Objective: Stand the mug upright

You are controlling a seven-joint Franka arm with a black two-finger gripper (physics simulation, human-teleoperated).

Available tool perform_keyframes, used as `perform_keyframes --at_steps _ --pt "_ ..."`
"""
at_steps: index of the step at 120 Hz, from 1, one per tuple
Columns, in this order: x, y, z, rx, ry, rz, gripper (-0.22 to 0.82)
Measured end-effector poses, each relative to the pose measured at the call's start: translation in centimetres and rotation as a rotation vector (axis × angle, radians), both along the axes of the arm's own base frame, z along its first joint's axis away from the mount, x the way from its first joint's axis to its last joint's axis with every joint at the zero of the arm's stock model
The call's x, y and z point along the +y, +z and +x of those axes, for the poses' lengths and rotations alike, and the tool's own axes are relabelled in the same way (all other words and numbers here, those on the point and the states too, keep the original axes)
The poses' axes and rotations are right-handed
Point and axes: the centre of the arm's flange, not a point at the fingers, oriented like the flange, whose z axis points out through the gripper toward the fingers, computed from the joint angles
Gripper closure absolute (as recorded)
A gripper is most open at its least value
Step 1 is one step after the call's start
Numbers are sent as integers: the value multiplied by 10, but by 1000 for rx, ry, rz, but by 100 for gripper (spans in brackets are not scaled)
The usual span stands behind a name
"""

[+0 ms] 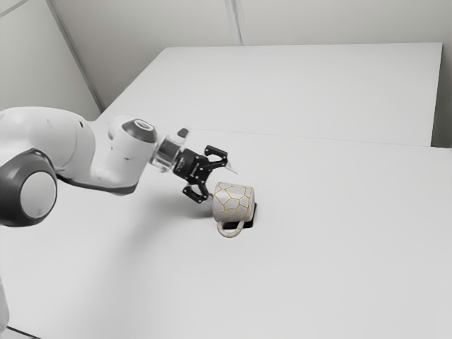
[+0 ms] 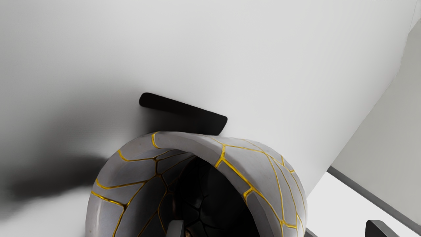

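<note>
In the exterior view the handle (image 1: 230, 232) of the mug (image 1: 233, 203) is seen on the near side; in the wrist view its inside is shown. The mug is tipped over on the table (image 1: 339, 240), its mouth turned toward the gripper (image 1: 222, 184) at the exterior view's left. Part of the black pad (image 1: 248, 220) is covered by the mug. The mouth is cut off by the wrist view's edge, and the depths of the mug are too dark to be read. The fingers are spread wide, one (image 2: 176, 228) seen against the mouth, the other (image 2: 378, 229) outside the mug. Far off, the wall (image 1: 318, 21) is seen.
</note>
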Motion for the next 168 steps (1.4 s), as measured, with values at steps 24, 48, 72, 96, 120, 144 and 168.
perform_keyframes --at_steps 24,48,72,96,120,144,168 --pt "-4 2 4 -14 -3 23 25" --pt "-7 10 6 -24 -26 59 61" --pt "-11 18 12 -38 -31 70 71" --pt "-17 43 9 -71 -74 120 75" --pt "-18 95 -7 -154 -268 391 77" --pt "-19 111 -26 -183 -485 704 78" --pt "-15 116 -35 -211 -596 914 78"
